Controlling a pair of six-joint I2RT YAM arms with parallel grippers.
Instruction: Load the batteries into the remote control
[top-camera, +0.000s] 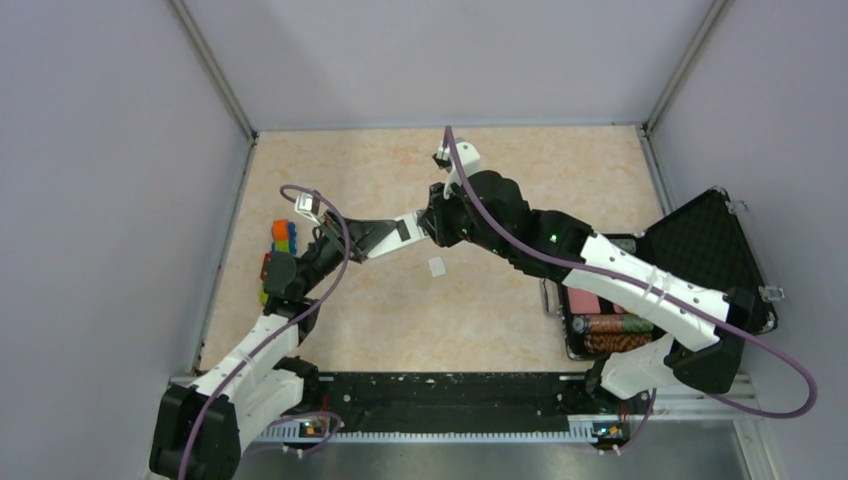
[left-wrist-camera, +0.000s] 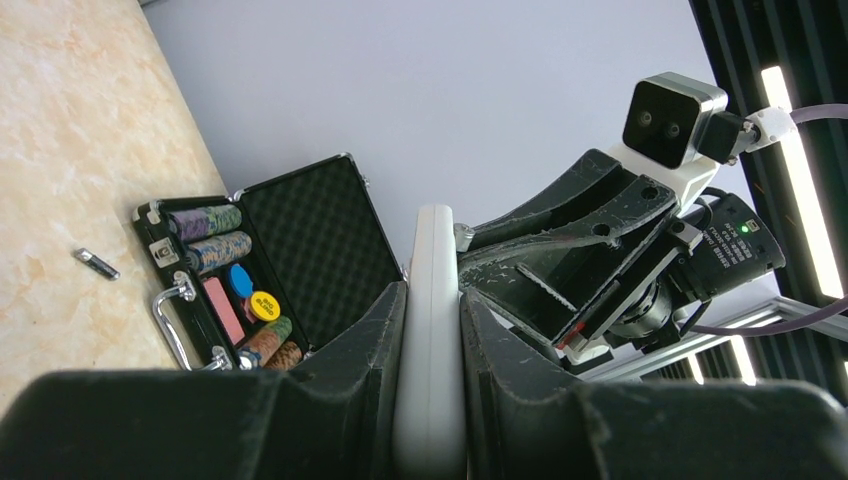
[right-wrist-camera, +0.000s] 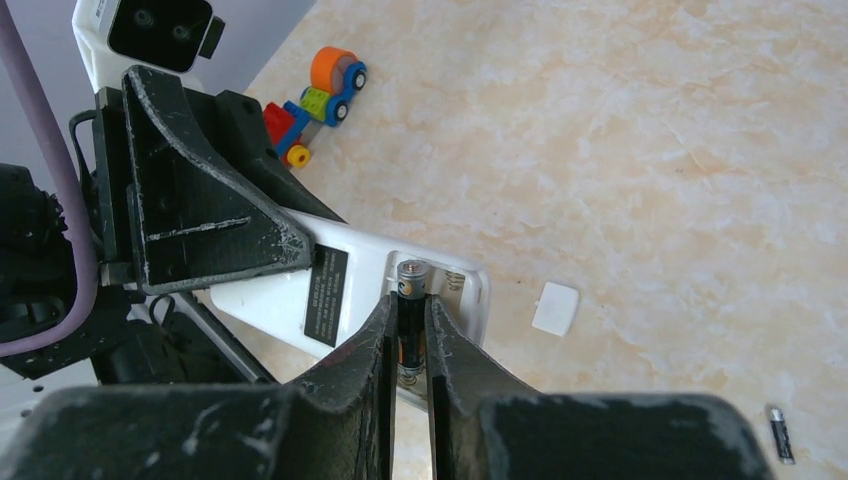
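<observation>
Right gripper (right-wrist-camera: 409, 312) nearly closed, pinching one battery (right-wrist-camera: 411, 285) by its sides; the battery's long axis runs parallel to the open bay at the end of the remote control (right-wrist-camera: 370, 268), directly over one slot; seated or not, cannot tell. Left gripper (left-wrist-camera: 431, 296) clamped on the remote's other end. Second battery (right-wrist-camera: 780, 433) lies loose on the table (right-wrist-camera: 650, 150) to the right, judged nearer the right arm; white cover (right-wrist-camera: 556, 308) near the bay end

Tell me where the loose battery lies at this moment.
In the right wrist view, the loose battery lies on the table at the bottom right, down and right of the white cover; the left wrist view shows it left of the open case.
</observation>
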